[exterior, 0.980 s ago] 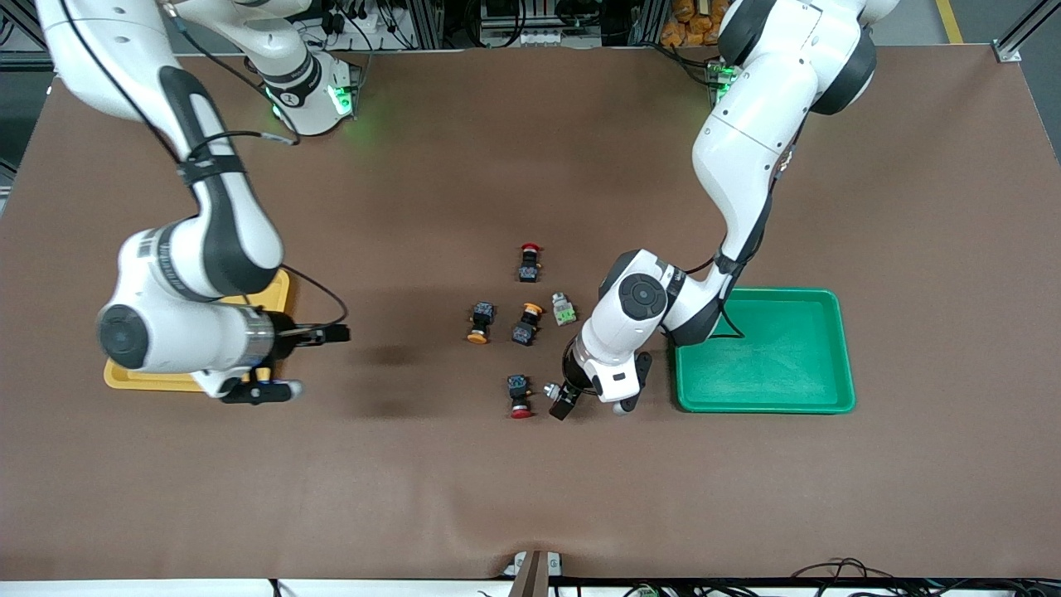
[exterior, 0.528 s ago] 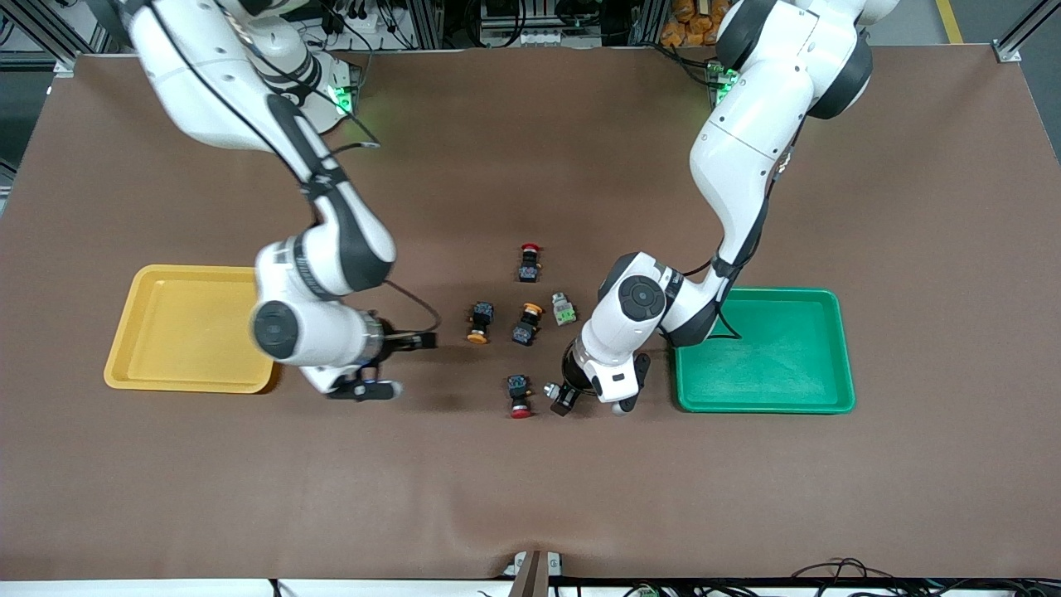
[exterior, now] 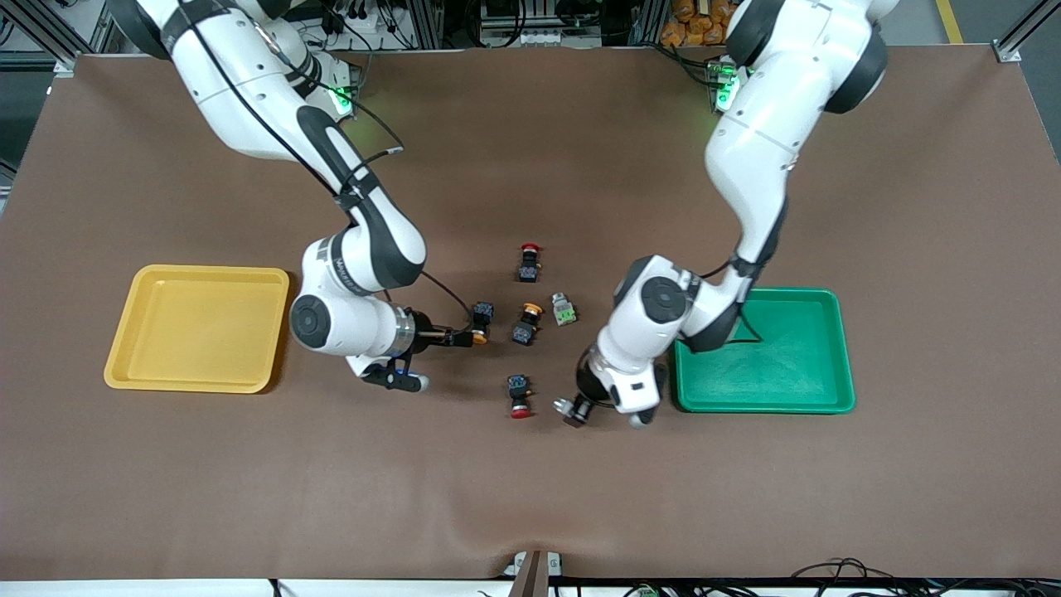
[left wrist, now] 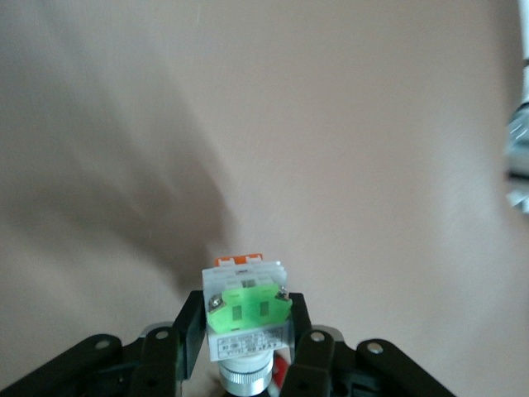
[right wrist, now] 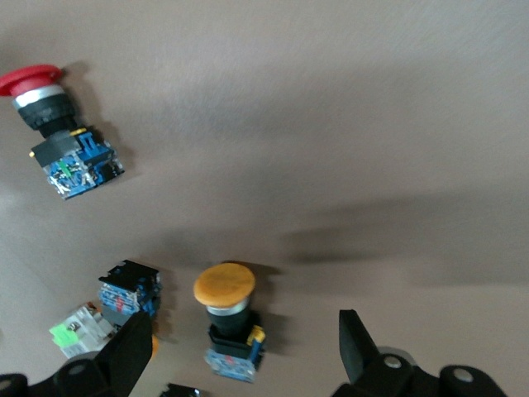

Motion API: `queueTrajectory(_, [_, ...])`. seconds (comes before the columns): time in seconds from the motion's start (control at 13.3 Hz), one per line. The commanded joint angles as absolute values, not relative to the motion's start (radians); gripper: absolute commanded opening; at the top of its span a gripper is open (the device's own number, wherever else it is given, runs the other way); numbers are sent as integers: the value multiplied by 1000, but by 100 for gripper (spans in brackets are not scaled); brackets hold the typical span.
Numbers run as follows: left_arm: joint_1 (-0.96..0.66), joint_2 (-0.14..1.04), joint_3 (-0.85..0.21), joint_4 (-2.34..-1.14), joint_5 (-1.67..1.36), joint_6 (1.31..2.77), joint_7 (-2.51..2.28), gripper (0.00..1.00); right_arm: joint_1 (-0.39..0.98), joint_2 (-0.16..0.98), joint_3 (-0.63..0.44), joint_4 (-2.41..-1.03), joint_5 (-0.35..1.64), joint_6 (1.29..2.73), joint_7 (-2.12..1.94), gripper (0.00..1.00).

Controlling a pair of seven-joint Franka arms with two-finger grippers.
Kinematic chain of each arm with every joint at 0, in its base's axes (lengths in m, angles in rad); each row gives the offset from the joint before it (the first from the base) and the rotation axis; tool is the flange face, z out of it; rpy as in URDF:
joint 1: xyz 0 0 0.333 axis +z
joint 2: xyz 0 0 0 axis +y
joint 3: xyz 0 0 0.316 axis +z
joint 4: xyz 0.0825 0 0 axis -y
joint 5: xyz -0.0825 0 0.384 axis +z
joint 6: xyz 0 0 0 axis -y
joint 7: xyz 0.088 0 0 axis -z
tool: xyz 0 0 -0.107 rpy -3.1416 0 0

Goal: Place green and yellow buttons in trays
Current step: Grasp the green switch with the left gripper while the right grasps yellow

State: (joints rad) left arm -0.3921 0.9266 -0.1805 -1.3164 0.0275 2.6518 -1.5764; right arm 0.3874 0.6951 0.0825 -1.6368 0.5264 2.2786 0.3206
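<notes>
My left gripper (exterior: 576,406) is shut on a pale grey-white button with a green face (left wrist: 246,308), low over the table between a red-capped button and the green tray (exterior: 779,365). It also shows in the left wrist view (left wrist: 246,335). My right gripper (exterior: 464,337) is open, its fingers (right wrist: 128,351) on either side of a black button with an orange-yellow cap (right wrist: 227,318), not touching it. That button (exterior: 479,323) lies beside the second yellow-capped one (exterior: 525,323). The other green-faced button (exterior: 564,308) lies beside them. The yellow tray (exterior: 191,332) is empty.
Two black buttons with red caps lie on the brown mat. One (exterior: 529,262) is farther from the front camera than the cluster, one (exterior: 519,395) is nearer, close to my left gripper. The first also shows in the right wrist view (right wrist: 58,132).
My right arm has swung from over the yellow tray to the yellow-capped button. My left gripper, holding the green-faced button, has shifted a little toward the green tray.
</notes>
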Motion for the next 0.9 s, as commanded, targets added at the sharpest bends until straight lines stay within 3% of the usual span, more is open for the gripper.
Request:
queueTrajectory(0.0, [-267, 740, -254, -1510, 52, 2582, -1432, 0, 436, 707, 75, -1661, 583, 2347, 330, 100])
queueTrajectory(0.23, [-73, 591, -357, -1714, 40, 2569, -1134, 0, 466, 722, 68, -1675, 583, 2388, 336, 100])
queueTrajectory(0.38, [33, 526, -400, -1782, 38, 2481, -990, 0, 512, 724, 23, -1703, 581, 2390, 334, 100])
queueTrajectory(0.45, [72, 499, -405, -1802, 40, 2420, -932, 0, 535, 724, 6, -1706, 583, 2388, 334, 85])
queueTrajectory(0.53, [104, 477, -405, -1813, 40, 2369, -878, 0, 538, 724, 2, -1706, 584, 2382, 336, 48])
queueTrajectory(0.68, [161, 454, -405, -1841, 38, 2294, -830, 0, 551, 726, 2, -1706, 584, 2385, 360, 46])
queueTrajectory(0.75, [193, 448, -406, -1865, 50, 2284, -801, 0, 549, 727, 2, -1706, 584, 2385, 360, 5])
queueTrajectory(0.83, [199, 434, -407, -1887, 51, 2284, -743, 0, 548, 729, 2, -1704, 584, 2381, 359, 0])
